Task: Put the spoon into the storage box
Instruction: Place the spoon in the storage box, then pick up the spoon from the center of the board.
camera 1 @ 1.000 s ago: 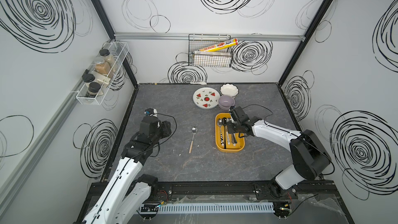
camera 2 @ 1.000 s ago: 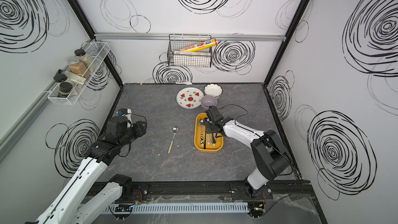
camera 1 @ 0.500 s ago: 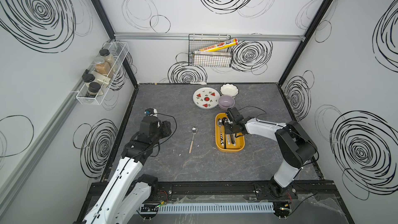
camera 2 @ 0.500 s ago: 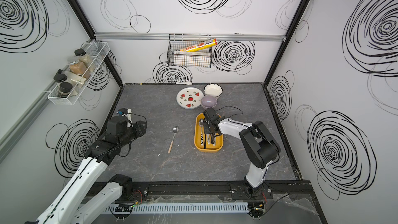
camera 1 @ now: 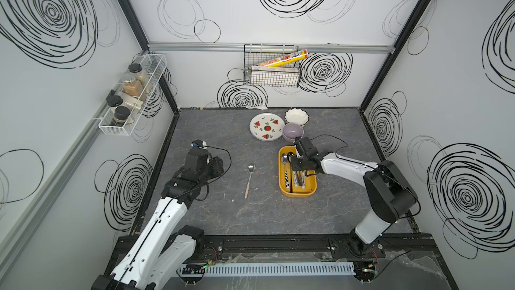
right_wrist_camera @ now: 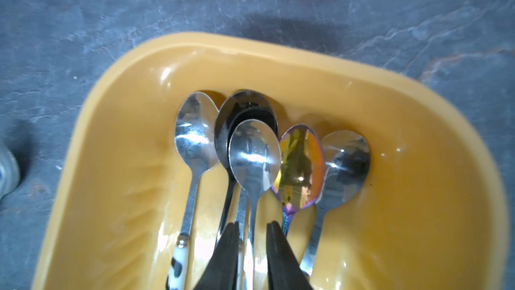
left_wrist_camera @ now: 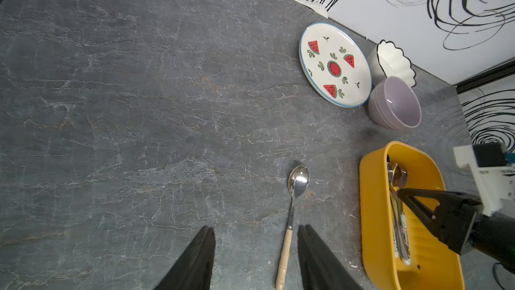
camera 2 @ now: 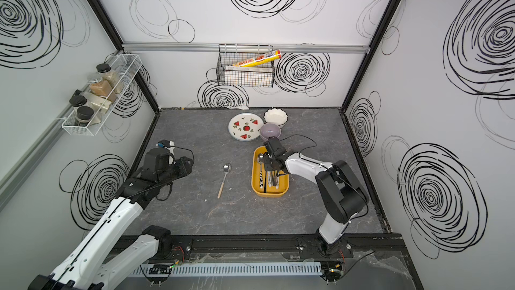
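Supervisor: Where is the spoon?

Operator: I see one wooden-handled spoon (camera 1: 249, 181) lying flat on the worktop (camera 1: 223, 219). It is at the centre of the frame in both top views, bowl toward the back wall, apart from the storage box (camera 1: 297, 194) to its right. Several more spoons (right_wrist_camera: 195, 141) lie inside the box, their bowls at the end nearest the lilac bowl (camera 1: 292, 132).

Supervisor: And your tools?

Operator: My right tool (right_wrist_camera: 254, 223) hangs low inside the box, jaws parted a little. One spoon handle lies between them, and I see no pinch on it. My left tool (left_wrist_camera: 255, 228) is above the worktop, left of centre, jaws wide apart and empty, facing the wooden-handled spoon.
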{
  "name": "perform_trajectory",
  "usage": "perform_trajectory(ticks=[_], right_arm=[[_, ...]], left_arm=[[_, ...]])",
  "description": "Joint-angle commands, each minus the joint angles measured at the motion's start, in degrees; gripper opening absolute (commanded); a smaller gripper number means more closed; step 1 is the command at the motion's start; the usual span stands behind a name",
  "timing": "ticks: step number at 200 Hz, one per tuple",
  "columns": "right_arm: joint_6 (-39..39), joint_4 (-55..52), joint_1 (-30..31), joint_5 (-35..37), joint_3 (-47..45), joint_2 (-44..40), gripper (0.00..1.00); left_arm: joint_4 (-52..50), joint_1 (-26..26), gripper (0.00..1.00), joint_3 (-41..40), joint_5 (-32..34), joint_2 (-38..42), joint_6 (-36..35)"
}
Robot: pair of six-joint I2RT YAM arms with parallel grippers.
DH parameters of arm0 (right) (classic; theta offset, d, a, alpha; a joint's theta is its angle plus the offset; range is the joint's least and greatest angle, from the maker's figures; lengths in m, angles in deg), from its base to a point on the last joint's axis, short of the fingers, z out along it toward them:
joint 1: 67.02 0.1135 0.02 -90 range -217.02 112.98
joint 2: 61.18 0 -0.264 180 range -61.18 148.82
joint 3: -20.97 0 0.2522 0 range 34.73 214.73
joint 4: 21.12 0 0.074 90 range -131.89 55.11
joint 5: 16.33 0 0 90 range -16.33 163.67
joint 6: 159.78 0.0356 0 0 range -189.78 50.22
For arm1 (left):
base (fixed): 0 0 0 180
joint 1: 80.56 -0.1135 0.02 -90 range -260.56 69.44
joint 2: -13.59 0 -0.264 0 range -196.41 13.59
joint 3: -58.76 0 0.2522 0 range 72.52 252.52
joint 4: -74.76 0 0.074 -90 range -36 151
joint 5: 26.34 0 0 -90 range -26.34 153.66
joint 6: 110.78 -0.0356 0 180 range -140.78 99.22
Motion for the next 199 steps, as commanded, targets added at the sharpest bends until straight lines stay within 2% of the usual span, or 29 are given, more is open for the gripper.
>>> perform_trajectory(ticks=[1, 29, 47, 65, 107, 199], right_arm=[[-1.12, -1.92, -0.16, -0.37, 1.12, -4.74, 0.25], [-1.77, -1.65, -0.21, -2.61, 0.08, -10.12, 0.27], [-2.07, -2.42, -0.16, -0.64, -0.86, -13.46, 0.30], [-1.97, -3.28, -0.24, 3.08, -2.40, -16.02, 0.31], [-1.61, -2.58, -0.34, 3.50, -5.71, -20.14, 0.32], [-1.67, -2.24, -0.47, 2.92, -5.78, -19.68, 0.32]], left_arm=[[4.03, 4.31, 0.55, -0.37, 0.07, -2.28, 2.01], [7.03, 17.70, 0.55, 1.70, 9.14, -12.38, 8.02], [8.52, 22.15, 0.56, 4.42, 10.39, -21.05, 9.88], [11.26, 23.04, 0.57, 5.45, 9.02, -28.55, 9.60], [11.03, 23.25, 0.55, 9.61, 8.97, -41.55, 6.60], [10.73, 27.04, 0.53, 0.40, 10.36, -42.50, 10.56]])
